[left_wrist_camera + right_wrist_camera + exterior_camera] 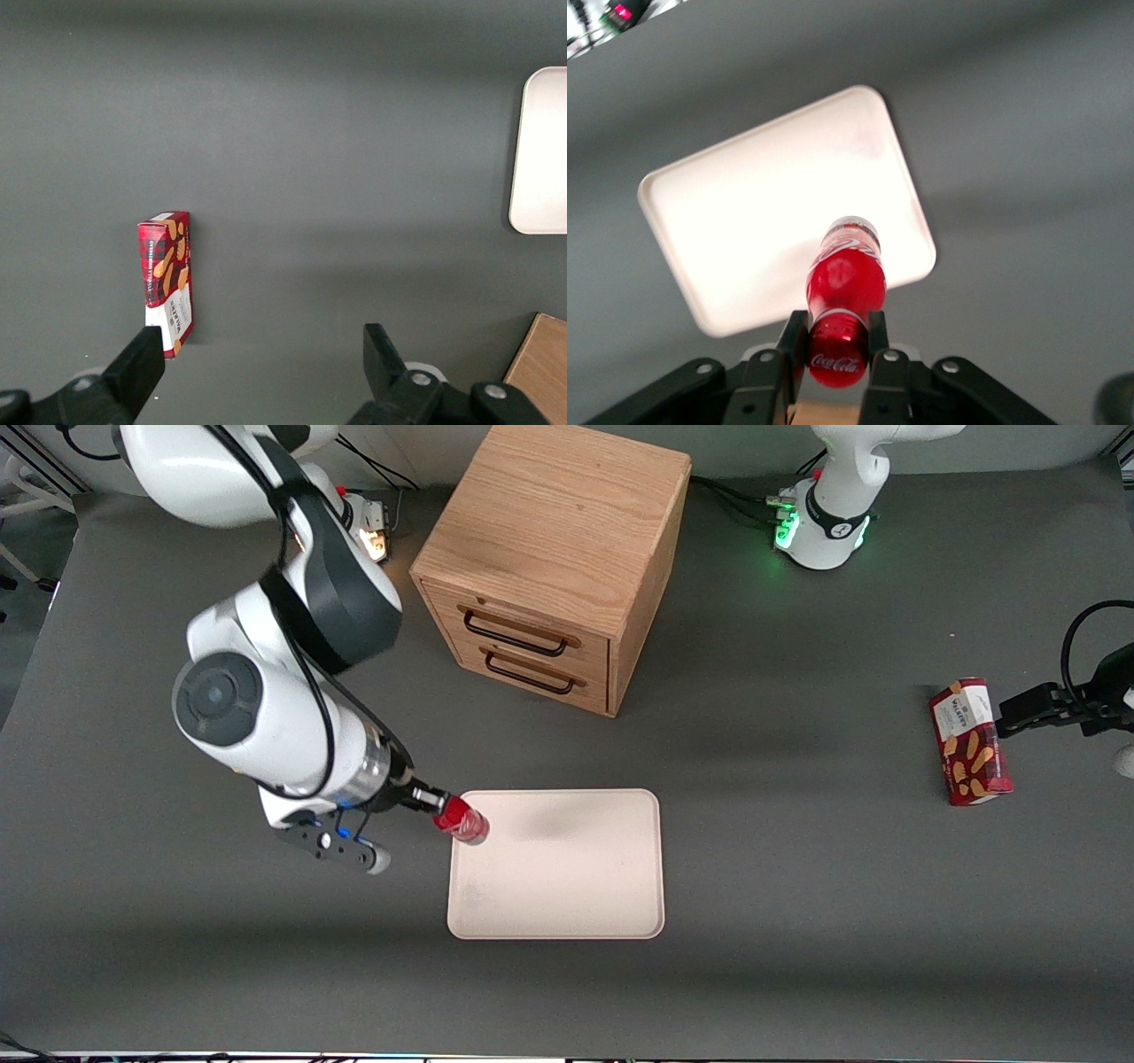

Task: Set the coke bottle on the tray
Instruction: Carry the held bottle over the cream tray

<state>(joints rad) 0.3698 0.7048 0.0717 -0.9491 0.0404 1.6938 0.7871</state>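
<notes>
**A:** Front view first. What have you got?

**B:** I have the end effector point(440, 804) clamped on the coke bottle point(462, 820), holding it near the cap. The bottle hangs over the tray point(567, 886), right at the tray's corner nearest the working arm and farthest from the front camera. I'd carry it further in toward the tray's middle before lowering, so the base lands well inside the low rim and not on it.

**A:** Is it touching the tray yet?

**B:** I can't tell from here; the arm's bulk hides most of the end effector, and the bottle looks tilted, which I'd straighten before release.

**A:** Left wrist view?

**B:** Only two rounded corners of the tray point(540, 150) show, cut off at the frame edge. The snack box point(166, 274) lies on the bench point(337, 133), well apart from it. No bottle visible.

**A:** Right wrist view?

**B:** Clearest one. The fingers point(878, 329) pinch the coke bottle point(844, 283) just below its cap, silvery base pointing down at the tray point(726, 212), close to one long edge. The gap beneath the base is hard to judge, so I'd descend slowly and open only once it sits flat.
</notes>
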